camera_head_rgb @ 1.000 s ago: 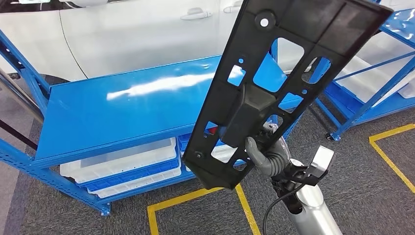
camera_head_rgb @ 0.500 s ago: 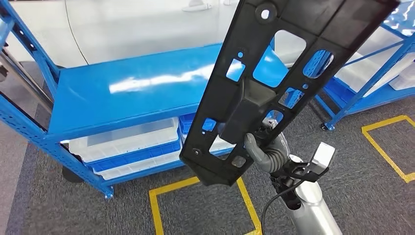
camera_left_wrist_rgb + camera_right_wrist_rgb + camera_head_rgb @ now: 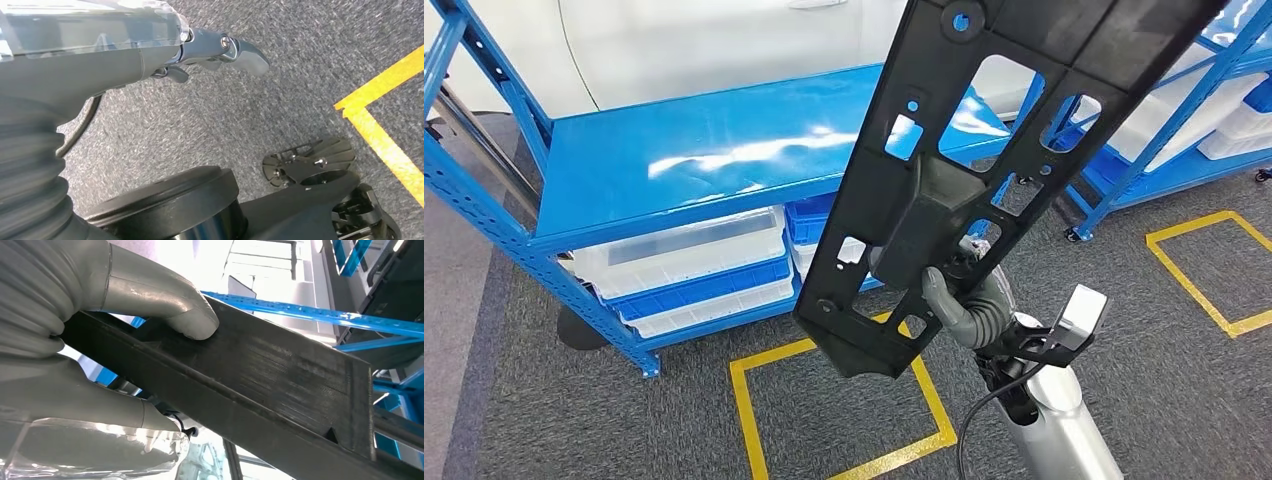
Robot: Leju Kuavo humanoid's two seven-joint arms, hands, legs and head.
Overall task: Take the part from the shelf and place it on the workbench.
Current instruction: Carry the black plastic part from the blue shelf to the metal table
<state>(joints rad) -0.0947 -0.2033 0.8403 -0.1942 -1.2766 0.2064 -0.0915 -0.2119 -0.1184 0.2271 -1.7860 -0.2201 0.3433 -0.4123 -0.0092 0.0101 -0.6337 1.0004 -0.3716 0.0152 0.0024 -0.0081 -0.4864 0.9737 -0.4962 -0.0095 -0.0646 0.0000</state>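
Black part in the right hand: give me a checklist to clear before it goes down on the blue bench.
1. Right hand grips the black part: ok.
2. Thumb pressed on the part's edge: ok.
3. Blue workbench top bare for landing: ok.
4. Part over the bench: not ok, much of it hangs above the floor.
5. Left hand clear of the part: ok.
6. Grip firmness: cannot tell.
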